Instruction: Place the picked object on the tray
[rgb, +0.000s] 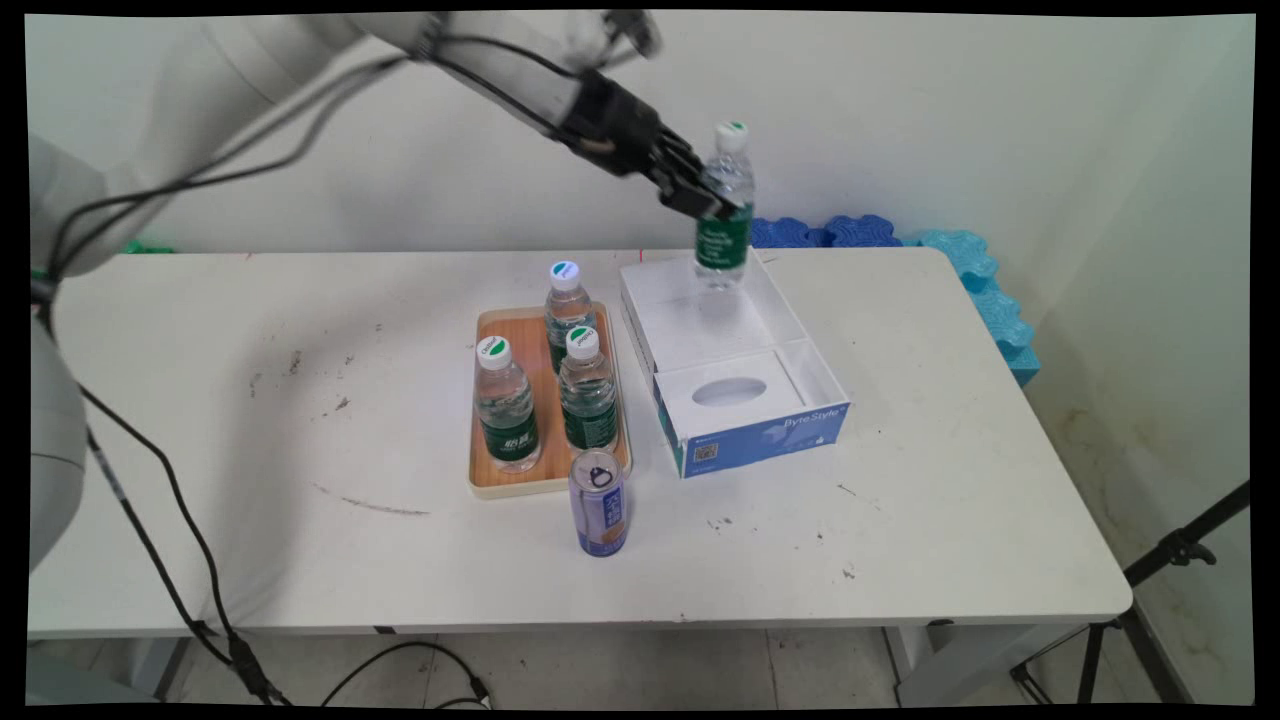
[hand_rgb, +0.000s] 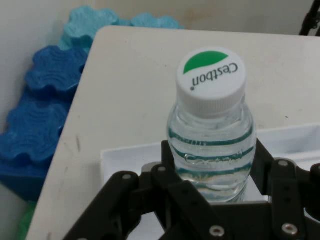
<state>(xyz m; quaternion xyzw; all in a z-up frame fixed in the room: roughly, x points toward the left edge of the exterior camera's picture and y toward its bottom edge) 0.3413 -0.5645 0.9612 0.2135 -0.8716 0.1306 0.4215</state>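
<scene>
A blue drink can (rgb: 599, 515) stands upright nearest the table's (rgb: 950, 520) front edge, just in front of the wooden tray's (rgb: 487, 330) near rim. On the tray stand three water bottles with white-and-green caps: one at the front left (rgb: 505, 405), one at the front right (rgb: 587, 392), and one behind them (rgb: 566, 305), close together and upright. Just right of the tray lies an opened blue-and-white cardboard box (rgb: 745, 400), its near part covered by a flap with an oval opening, its far part an open white well with nothing seen in it. Over that far part, toward the table's back edge, the black gripper (rgb: 712, 203) holds a fourth water bottle (rgb: 725, 205) upright and clear of the box floor, fingers closed on its body just above the green label; the hand view shows its cap (hand_rgb: 211, 75) above the fingers (hand_rgb: 172, 157). Three bottles on the tray, one in the air over the box. Blue foam mats (rgb: 985, 280) lean beyond the table's far right corner.
</scene>
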